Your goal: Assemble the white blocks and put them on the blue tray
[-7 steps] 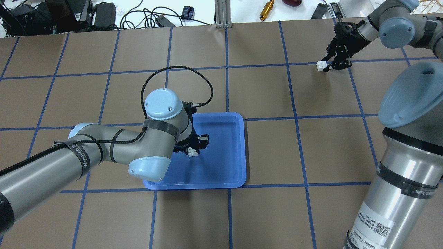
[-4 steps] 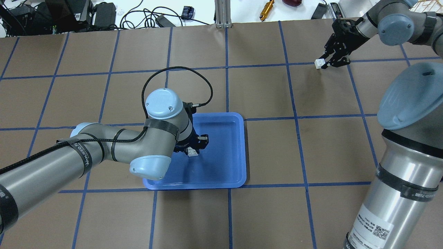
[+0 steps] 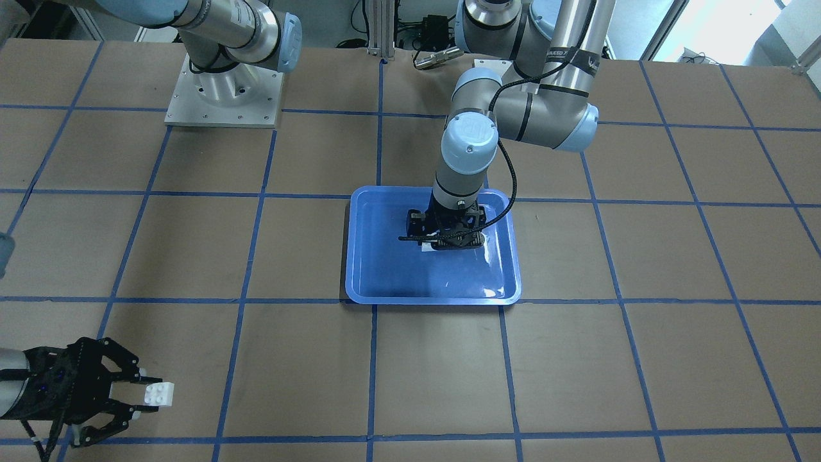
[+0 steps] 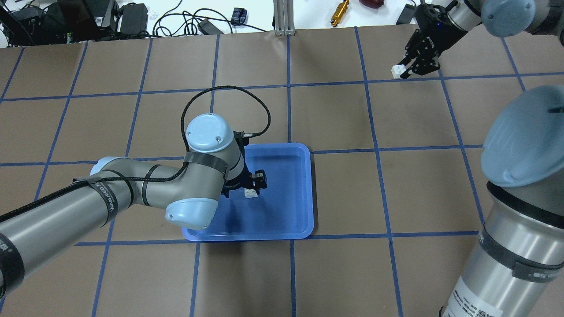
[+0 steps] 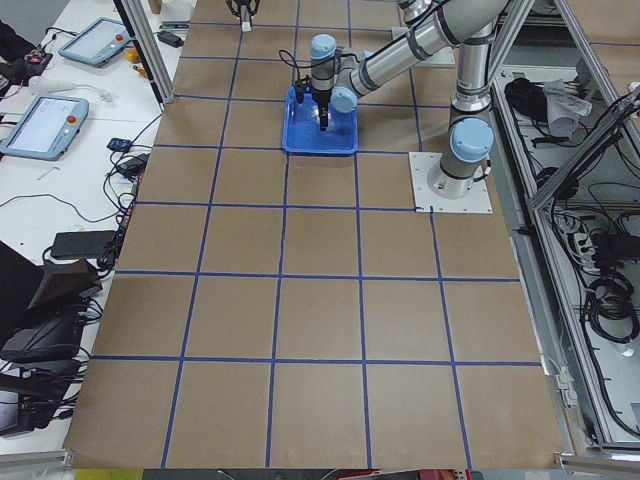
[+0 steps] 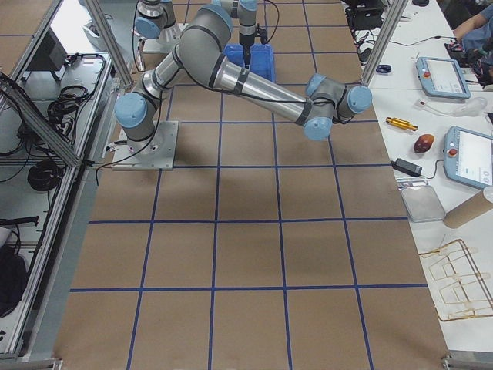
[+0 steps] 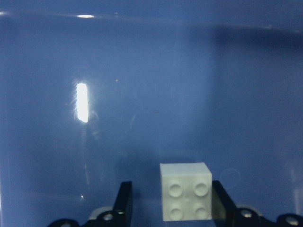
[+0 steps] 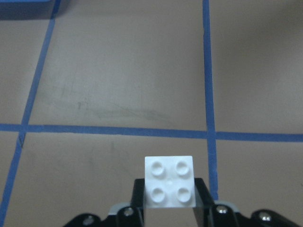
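The blue tray (image 4: 304, 198) lies mid-table. One white block (image 4: 251, 193) rests on its floor. My left gripper (image 4: 257, 181) hangs low over it, open: in the left wrist view the block (image 7: 185, 197) sits between the fingers, against the right finger and apart from the left finger (image 7: 125, 201). My right gripper (image 4: 407, 69) is shut on the second white block (image 4: 398, 70), held above the table at the far right. That block shows stud-side up in the right wrist view (image 8: 169, 187) and in the front view (image 3: 158, 393).
The tray (image 3: 365, 269) fills about one grid square. Cables, adapters and a yellow tool (image 4: 340, 12) lie beyond the far table edge, next to an aluminium post (image 4: 284, 17). The right arm's large elbow (image 4: 524, 132) hangs over the table's right side.
My left gripper has opened and let its white block go onto the tray floor. My right gripper has carried its white block farther from the robot and slightly left.
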You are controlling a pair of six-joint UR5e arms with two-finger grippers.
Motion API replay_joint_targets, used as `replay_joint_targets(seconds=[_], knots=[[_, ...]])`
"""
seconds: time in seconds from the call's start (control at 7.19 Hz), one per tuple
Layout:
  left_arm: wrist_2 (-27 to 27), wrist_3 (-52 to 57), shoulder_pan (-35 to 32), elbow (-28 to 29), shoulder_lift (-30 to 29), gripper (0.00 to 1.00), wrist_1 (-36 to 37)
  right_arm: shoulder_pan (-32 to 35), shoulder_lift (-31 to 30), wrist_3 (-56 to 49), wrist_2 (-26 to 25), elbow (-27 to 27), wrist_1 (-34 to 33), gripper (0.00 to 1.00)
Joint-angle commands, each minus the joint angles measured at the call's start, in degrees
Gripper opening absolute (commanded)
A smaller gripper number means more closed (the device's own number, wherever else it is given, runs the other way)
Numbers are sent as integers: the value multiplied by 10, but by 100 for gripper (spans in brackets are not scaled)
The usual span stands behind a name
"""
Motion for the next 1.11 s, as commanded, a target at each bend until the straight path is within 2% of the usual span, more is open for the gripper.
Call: replay_joint_targets(seconds=[0.0,0.14,0.42,0.7,0.97], knots=[[1,1,0,1,0,100,0,28,-68,34,15,85,-3,0],[2,1,2,2,0,100,0,42,-102,36,31,133,-22,0],[5,14,4,1,0,100,-1,57,-154,76,31,227,-97,0],[6,31,10,1,-2,100,-5,80,-197,110,32,299,-154,0],[6,33,14,3,6,100,-5,107,-227,175,31,398,-273,0]])
